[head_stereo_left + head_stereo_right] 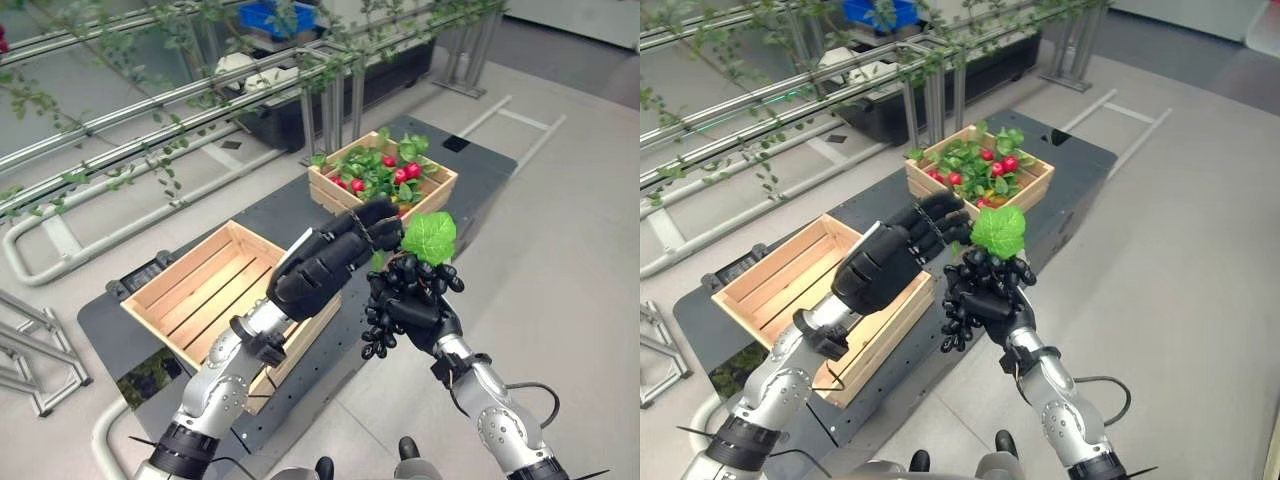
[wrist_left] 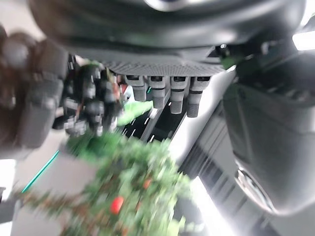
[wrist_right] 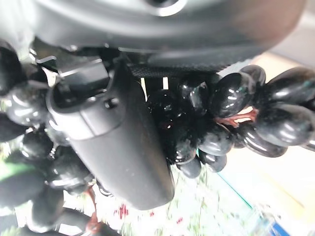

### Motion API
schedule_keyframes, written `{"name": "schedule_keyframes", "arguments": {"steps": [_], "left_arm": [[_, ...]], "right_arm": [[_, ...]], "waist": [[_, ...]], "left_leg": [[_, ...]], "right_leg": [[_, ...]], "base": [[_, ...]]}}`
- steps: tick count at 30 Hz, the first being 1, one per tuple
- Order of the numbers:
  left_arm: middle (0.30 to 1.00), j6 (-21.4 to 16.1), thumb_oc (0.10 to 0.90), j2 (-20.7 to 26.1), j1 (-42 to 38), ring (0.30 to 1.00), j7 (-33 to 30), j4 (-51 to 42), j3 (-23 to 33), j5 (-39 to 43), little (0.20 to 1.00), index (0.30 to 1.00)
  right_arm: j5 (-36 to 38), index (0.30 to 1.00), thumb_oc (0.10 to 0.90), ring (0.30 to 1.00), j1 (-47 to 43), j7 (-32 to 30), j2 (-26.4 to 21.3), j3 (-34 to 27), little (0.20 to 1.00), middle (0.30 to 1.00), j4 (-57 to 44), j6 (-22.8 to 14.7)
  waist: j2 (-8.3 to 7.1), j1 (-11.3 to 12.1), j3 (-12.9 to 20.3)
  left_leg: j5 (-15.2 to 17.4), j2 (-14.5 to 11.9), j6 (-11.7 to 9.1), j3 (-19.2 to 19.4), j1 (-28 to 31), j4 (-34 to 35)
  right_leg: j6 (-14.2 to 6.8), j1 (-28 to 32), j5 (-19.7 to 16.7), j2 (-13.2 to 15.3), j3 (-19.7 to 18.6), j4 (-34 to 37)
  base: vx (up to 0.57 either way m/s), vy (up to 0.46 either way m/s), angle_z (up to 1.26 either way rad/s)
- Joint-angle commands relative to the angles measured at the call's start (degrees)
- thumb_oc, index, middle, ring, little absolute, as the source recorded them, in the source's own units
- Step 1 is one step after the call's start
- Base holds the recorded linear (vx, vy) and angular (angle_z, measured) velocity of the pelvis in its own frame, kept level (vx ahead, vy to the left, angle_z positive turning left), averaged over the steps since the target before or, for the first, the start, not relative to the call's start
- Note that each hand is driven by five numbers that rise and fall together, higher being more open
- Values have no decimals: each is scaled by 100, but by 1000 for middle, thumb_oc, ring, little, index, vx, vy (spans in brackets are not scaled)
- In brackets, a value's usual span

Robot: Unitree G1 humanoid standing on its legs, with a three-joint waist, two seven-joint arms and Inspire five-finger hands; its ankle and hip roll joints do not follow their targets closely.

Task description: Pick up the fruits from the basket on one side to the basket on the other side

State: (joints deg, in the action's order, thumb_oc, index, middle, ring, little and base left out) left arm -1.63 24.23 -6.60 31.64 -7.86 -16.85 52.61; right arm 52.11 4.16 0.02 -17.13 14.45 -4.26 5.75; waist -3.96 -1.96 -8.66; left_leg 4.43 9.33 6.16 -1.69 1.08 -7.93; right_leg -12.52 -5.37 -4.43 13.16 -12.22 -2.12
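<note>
Right hand (image 1: 425,310) closed around a bunch of black grapes (image 1: 402,290), palm turned upward, thumb pressed across the cluster as seen in the right wrist view, where glossy dark berries (image 3: 231,98) crowd around the thumb (image 3: 118,142). Held up in the air over the floor beside the dark platform (image 1: 480,165), between the two crates, with a bright green leaf (image 1: 430,236) standing up from the top of the bunch and a few berries hanging loose below the palm. Probably carried palm-up so that the soft, dangling cluster rests in the hand rather than hangs from a pinch. Left hand (image 1: 330,260) stretched out just beside it, fingers straight and relaxed, holding nothing, fingertips (image 1: 385,215) close to the leaf and the top of the grapes; touching or just short of them cannot be told. Looks like the right hand is keeping the bunch and carrying it, with the left hand moving alongside. Further out, empty slatted wooden crate (image 1: 190,290) sitting under the left forearm on the near end of the platform. At the far end, well apart from it, second wooden crate (image 1: 440,180) full of green foliage (image 1: 375,170) and small red fruits (image 1: 405,172). Behind the platform, metal rails (image 1: 150,110) wound with thin leafy vines. Transfer judged about midway: bunch held in the air, clear of both crates.
</note>
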Motion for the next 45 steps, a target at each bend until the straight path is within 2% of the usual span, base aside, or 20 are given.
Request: {"name": "schedule_keyframes", "arguments": {"steps": [1, 4, 6, 9, 10, 12, 13, 14, 17, 19, 20, 23, 30, 33, 34, 37, 38, 39, 42, 45], "left_arm": [[900, -450, 800, -121, -484, 900, -51, -480, 221, 76, 900, 900], [900, -464, 800, -80, -494, 900, 4, -454, 193, 36, 900, 900], [900, -345, 800, 1, -406, 900, 46, -547, 220, 239, 900, 900], [900, -325, 800, 24, -344, 900, 92, -530, 230, 149, 900, 900], [900, -338, 800, 73, -259, 900, 134, -567, 224, 27, 900, 900], [900, -327, 800, 113, -202, 900, 148, -635, 234, 15, 900, 900], [900, -334, 800, 209, -139, 900, 132, -690, 301, 43, 900, 900], [900, -332, 800, 220, -135, 900, 140, -696, 307, 53, 900, 900], [900, -389, 800, 346, -20, 900, -2, -800, 379, 197, 900, 900], [900, -437, 800, 355, 62, 900, -152, -870, 429, 273, 900, 900], [900, -547, 800, 333, 66, 900, -258, -862, 407, 196, 900, 900], [900, -715, 800, 199, -69, 900, -266, -711, 310, 252, 900, 900], [900, -677, 800, -223, -196, 900, -211, -584, 184, 72, 900, 900], [900, -700, 800, -280, -152, 900, -237, -636, 181, 93, 900, 900], [900, -719, 800, -292, -112, 900, -270, -686, 198, 80, 900, 900], [900, -677, 800, -321, -35, 900, -207, -754, 301, 131, 900, 900], [900, -646, 800, -336, 40, 900, -253, -842, 408, 107, 900, 900], [900, -646, 800, -336, 40, 900, -253, -842, 408, 107, 900, 900], [900, -482, 800, -375, 117, 900, -131, -927, 609, 250, 900, 900], [900, -363, 800, -401, 133, 900, -58, -935, 715, 352, 900, 900]], "right_arm": [[145, 300, 400, 300, -567, 564, -89, -292, 300, 300, -635, -552], [153, 300, 400, 300, -603, 573, -144, -260, 300, 300, -624, -600], [86, 300, 400, 300, -719, 607, -226, -175, 300, 300, -652, -757], [30, 300, 400, 300, -743, 643, -215, -154, 300, 300, -724, -784], [30, 300, 400, 300, -757, 688, -203, -135, 300, 300, -744, -793], [51, 300, 400, 300, -765, 727, -191, -86, 300, 300, -747, -833], [59, 300, 400, 300, -770, 782, -156, -21, 300, 300, -732, -850], [57, 300, 400, 300, -775, 774, -150, -14, 300, 300, -725, -856], [-9, 300, 400, 300, -840, 807, -53, 132, 300, 300, -651, -809], [-66, 300, 400, 300, -909, 799, -22, 259, 300, 300, -607, -714], [-73, 300, 400, 300, -975, 768, -36, 326, 300, 300, -602, -658], [-86, 300, 400, 300, -1001, 695, -163, 289, 300, 300, -620, -604], [-2, 300, 400, 300, -756, 587, -191, -8, 300, 300, -645, -777], [-36, 300, 400, 300, -686, 671, -200, -79, 300, 300, -667, -738], [-8, 300, 400, 300, -681, 721, -228, -104, 300, 300, -672, -671], [61, 300, 400, 300, -705, 823, -293, -139, 300, 300, -685, -448], [144, 300, 400, 300, -716, 1013, -356, -146, 300, 300, -722, -170], [144, 300, 400, 300, -716, 1013, -356, -146, 300, 300, -722, -170], [282, 300, 400, 300, -705, 1252, -445, -172, 300, 300, -639, 207], [273, 300, 400, 300, -673, 1414, -451, -209, 300, 300, -527, 340]], "waist": [[276, 45, 197], [308, 90, 184], [425, 217, 201], [462, 293, 220], [505, 387, 235], [519, 472, 235], [509, 576, 236], [505, 590, 233], [406, 745, 331], [335, 828, 470], [308, 805, 511], [252, 655, 520], [148, 369, 464], [91, 354, 444], [53, 383, 426], [4, 449, 468], [-21, 510, 515], [-21, 510, 515], [69, 528, 651], [131, 493, 693]], "left_leg": [[481, -148, -438, -140, 451, 368], [384, -194, -420, 9, 460, 512], [93, -337, -343, 406, 473, 914], [-1, -406, -301, 652, 485, 1068], [-85, -492, -283, 842, 445, 1148], [-112, -548, -286, 1022, 423, 1149], [-133, -629, -309, 1316, 404, 1165], [-135, -637, -313, 1354, 406, 1170], [-201, -751, -459, 1801, 394, 1274], [-407, -998, -677, 2280, 239, 1293], [-511, -1130, -782, 2484, 156, 1293], [-697, -1383, -956, 2618, 14, 1293], [-875, -1677, -1155, 2466, -113, 1293], [-950, -1676, -1140, 2050, -179, 1260], [-923, -1656, -1152, 1635, -242, 1123], [-792, -1576, -1146, 957, -352, 846], [-643, -1418, -1113, 452, -358, 683], [-643, -1418, -1113, 452, -358, 683], [-569, -1297, -1095, -53, -114, 912], [-527, -1256, -1071, -156, 53, 1051]], "right_leg": [[138, -391, -604, -231, 1002, 272], [169, -408, -543, -248, 1205, -27], [285, -385, -289, -303, 1763, -849], [331, -308, -100, -272, 2093, -1331], [395, -138, 149, -220, 2447, -1732], [434, 7, 294, -115, 2711, -1946], [444, 253, 456, 52, 3079, -2003], [442, 287, 472, 71, 3119, -1997], [345, 1019, 745, 141, 3492, -1259], [343, 1518, 808, -74, 3806, -63], [344, 1598, 716, -189, 3753, 327], [452, 1541, 545, -414, 3538, 712], [656, 1233, 499, -726, 3301, 712], [787, 1061, 416, -864, 3034, 712], [817, 1005, 374, -887, 2805, 712], [846, 892, 331, -886, 2407, 712], [827, 826, 305, -876, 2147, 712], [827, 826, 305, -876, 2147, 712], [782, 766, 319, -895, 1721, 712], [717, 789, 313, -862, 1549, 712]], "base": [[-162, 97, -122], [-166, 53, -103], [-268, 30, -55], [-202, -40, -74], [-206, -90, -44], [-201, -136, -59], [-169, -151, -63], [-110, -203, -77], [-85, -268, -117], [-177, -407, -176], [-181, -380, -204], [-170, -381, -143], [-131, -260, -48], [-134, -180, -46], [-113, -95, -34], [-31, 0, -63], [-7, 56, -64], [9, 114, -87], [29, 194, -95], [41, 275, -61]]}}
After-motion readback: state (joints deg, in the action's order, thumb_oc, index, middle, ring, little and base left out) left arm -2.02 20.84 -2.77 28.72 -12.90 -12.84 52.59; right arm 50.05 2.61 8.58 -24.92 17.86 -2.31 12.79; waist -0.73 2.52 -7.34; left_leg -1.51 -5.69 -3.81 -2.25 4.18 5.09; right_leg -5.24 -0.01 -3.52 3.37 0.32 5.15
